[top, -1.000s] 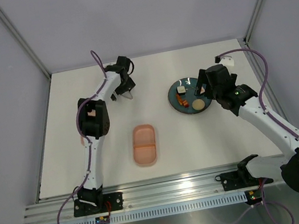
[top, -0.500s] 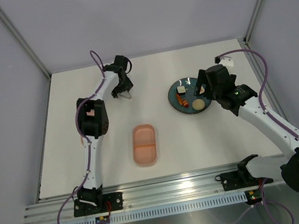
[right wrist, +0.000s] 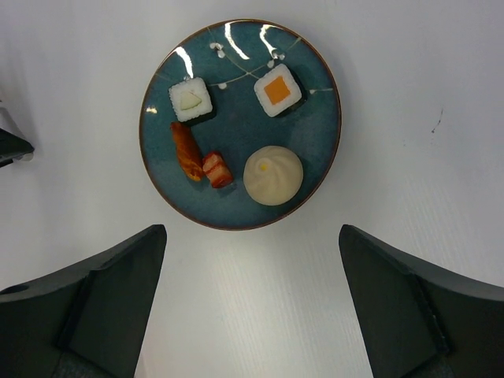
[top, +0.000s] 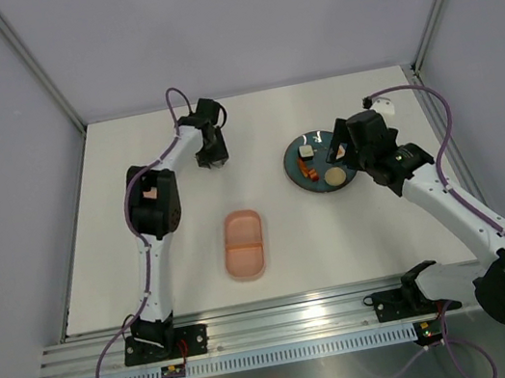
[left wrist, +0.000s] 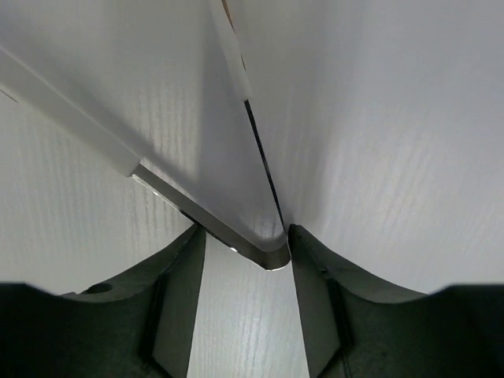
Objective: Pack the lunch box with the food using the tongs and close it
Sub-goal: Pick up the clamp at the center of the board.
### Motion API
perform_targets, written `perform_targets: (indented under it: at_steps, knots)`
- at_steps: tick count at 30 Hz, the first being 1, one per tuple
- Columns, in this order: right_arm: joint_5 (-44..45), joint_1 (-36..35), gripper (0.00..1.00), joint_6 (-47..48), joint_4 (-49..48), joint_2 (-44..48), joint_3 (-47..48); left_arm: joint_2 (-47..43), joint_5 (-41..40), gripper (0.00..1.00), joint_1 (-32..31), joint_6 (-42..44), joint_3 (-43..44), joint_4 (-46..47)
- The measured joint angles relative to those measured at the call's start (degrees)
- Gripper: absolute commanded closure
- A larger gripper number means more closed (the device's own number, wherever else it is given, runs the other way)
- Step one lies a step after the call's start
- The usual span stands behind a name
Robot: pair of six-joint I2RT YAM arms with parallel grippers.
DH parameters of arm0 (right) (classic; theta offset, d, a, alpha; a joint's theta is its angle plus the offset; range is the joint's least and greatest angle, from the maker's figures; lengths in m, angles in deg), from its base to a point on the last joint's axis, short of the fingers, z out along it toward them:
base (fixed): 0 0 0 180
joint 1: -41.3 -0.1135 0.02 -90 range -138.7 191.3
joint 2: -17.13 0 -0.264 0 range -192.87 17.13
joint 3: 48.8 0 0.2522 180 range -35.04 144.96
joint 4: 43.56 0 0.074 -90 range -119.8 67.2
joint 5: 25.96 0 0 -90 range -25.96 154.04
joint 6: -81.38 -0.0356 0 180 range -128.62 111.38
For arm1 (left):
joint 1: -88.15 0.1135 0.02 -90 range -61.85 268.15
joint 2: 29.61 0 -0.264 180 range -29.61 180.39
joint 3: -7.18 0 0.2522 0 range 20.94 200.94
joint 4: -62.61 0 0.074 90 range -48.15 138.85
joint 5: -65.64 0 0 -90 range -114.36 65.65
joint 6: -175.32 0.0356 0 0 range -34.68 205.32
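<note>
The metal tongs (left wrist: 268, 250) lie on the white table at the back left, their V bend pointing at the camera. My left gripper (left wrist: 242, 236) is down over that bend, with both fingertips against its two arms. In the top view the left gripper (top: 214, 157) hides the tongs. The open pink lunch box (top: 245, 244) sits in the middle with both compartments empty. The food rests on a teal plate (right wrist: 236, 126): two white rolls (right wrist: 191, 100), sausage bits (right wrist: 187, 151) and a beige bun (right wrist: 273, 175). My right gripper (right wrist: 250, 260) hovers open just short of the plate.
The plate (top: 319, 162) lies at the back right, with the right arm (top: 428, 187) stretching to it from the near right. The enclosure's walls and frame posts bound the table at the back and sides. An aluminium rail runs along the near edge.
The left gripper's jaws have narrowed from wide open onto the tongs' bend, and its wrist has shifted slightly. The right arm has barely moved.
</note>
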Motion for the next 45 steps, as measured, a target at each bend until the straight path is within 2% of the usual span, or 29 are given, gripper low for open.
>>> perform_targets:
  at_steps: [6, 12, 20, 23, 24, 26, 27, 35, 39, 45]
  knots:
    - [-0.09, 0.0, 0.0, -0.7, 0.04, 0.31, -0.96, -1.09, 1.6, 0.71, -0.15, 2.29, -2.08, 1.75]
    - [-0.28, 0.02, 0.01, -1.44, 0.09, 0.68, -1.29, -2.29, 2.43, 0.71, -0.15, 3.19, -4.24, 3.23]
    - [-0.5, 0.0, 0.01, -1.88, 0.11, 0.72, -1.6, -8.37, 4.48, 0.7, -1.16, 5.92, -13.88, 4.24]
    - [-0.57, 0.0, 0.01, -1.99, 0.11, 0.72, -1.6, -10.86, 5.18, 0.62, -1.51, 7.45, -17.73, 4.28]
    - [-0.66, 0.0, 0.0, -2.01, 0.09, 0.72, -1.6, -11.63, 5.35, 0.4, -1.64, 7.91, -18.86, 4.15]
    - [-0.92, 0.0, 0.01, -2.03, 0.09, 0.72, -1.6, -12.9, 5.66, 0.2, -1.79, 8.96, -20.81, 3.89]
    - [-0.98, 0.0, 0.01, -2.05, 0.09, 0.72, -1.62, -13.46, 5.73, 0.01, -1.79, 9.18, -21.31, 3.74]
    - [-1.46, 0.0, 0.01, -2.27, 0.11, 0.83, -1.9, -13.88, 5.25, 0.01, -1.79, 10.36, -20.41, 2.1]
    - [-1.46, 0.0, 0.01, -2.43, 0.13, 1.7, -2.25, -12.52, 4.24, 0.1, -1.79, 10.78, -16.15, 1.4]
    - [-1.49, 0.0, 0.01, -2.84, 0.24, 2.58, -2.51, -6.95, 2.36, 0.12, -1.79, 10.56, -8.41, 1.38]
